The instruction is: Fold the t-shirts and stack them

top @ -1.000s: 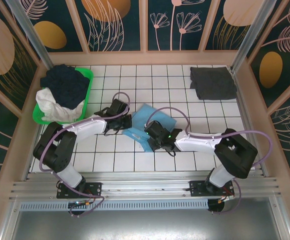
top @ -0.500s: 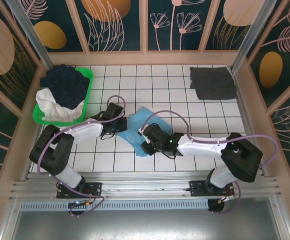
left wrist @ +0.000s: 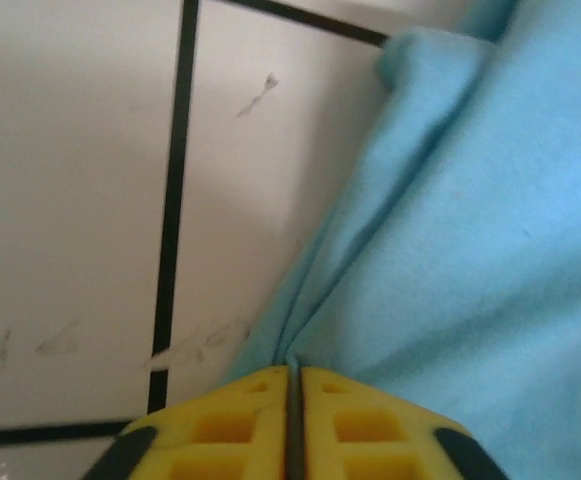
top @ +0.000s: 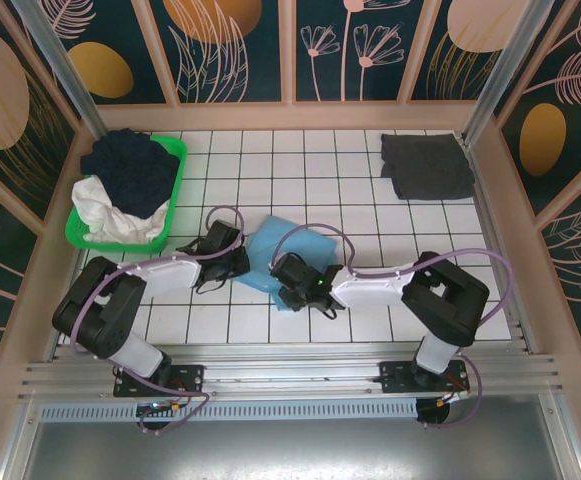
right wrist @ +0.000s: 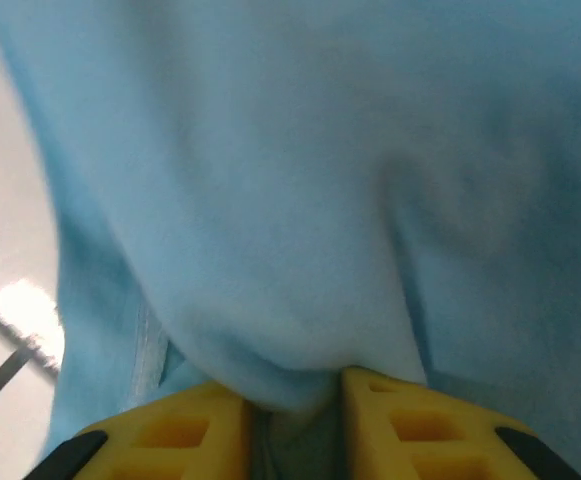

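Now both jaws pinch the light blue t-shirt [top: 275,247], green basket [top: 173,205] well apart.

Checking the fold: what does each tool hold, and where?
Left tool pinches the light blue t-shirt at its left edge; right tool has a bunched fold of it between its fingers.

You had the green basket [top: 173,196] at the tiled table's [top: 350,190] far left corner, heaped with dark [top: 130,170] and white cloth [top: 105,215].
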### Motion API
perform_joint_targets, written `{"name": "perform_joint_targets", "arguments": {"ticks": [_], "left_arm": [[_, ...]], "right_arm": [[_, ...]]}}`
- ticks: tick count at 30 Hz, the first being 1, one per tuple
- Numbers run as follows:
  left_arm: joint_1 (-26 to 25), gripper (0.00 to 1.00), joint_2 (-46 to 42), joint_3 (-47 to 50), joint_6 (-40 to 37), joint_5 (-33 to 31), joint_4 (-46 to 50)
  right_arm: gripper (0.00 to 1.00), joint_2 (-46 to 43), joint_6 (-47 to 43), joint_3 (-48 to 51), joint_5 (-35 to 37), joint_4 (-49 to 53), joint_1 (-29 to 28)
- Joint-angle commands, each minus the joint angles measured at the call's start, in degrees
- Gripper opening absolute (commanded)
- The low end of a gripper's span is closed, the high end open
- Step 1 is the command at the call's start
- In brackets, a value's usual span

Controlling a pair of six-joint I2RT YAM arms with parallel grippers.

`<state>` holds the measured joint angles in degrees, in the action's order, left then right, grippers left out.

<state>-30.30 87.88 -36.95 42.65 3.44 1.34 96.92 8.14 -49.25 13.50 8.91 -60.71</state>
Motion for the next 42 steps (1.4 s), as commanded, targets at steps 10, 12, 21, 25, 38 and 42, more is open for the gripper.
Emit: {"name": "perform_joint_targets", "arguments": {"ticks": [10, 12, 21, 25, 38, 42], "left_arm": [[-14.78, 0.25, 1.58, 3.23, 15.69, 10.34, -14.16], [-17.20, 0.28, 2.73, 0.41, 16.71, 10.98, -14.29], [-14.92, 0.57, -2.42, -12.40, 6.83, 9.73, -1.22], [-5.98, 0.56, 1.59, -16.50, 1.63, 10.42, 1.17], [1.15, 0.47, 23.27, -30.08, -5.62, 10.80, 4.89], [1.15, 0.46, 18.75, -22.29, -2.00, 12.10, -0.60]], "right_arm": [[0.56, -9.66, 0.96, -2.87, -3.04, 11.14, 19.63], [0.61, -13.43, 7.23, -2.82, -5.97, 13.55, 19.84], [0.71, -34.13, 49.16, 23.13, -23.12, -12.30, 20.02], [0.71, -27.80, 53.40, 23.87, -24.49, -18.94, 20.28], [0.70, -9.78, 55.54, 19.66, -23.96, -30.03, 25.50], [0.67, -3.81, 49.01, 12.56, -26.92, -27.46, 28.95]]}}
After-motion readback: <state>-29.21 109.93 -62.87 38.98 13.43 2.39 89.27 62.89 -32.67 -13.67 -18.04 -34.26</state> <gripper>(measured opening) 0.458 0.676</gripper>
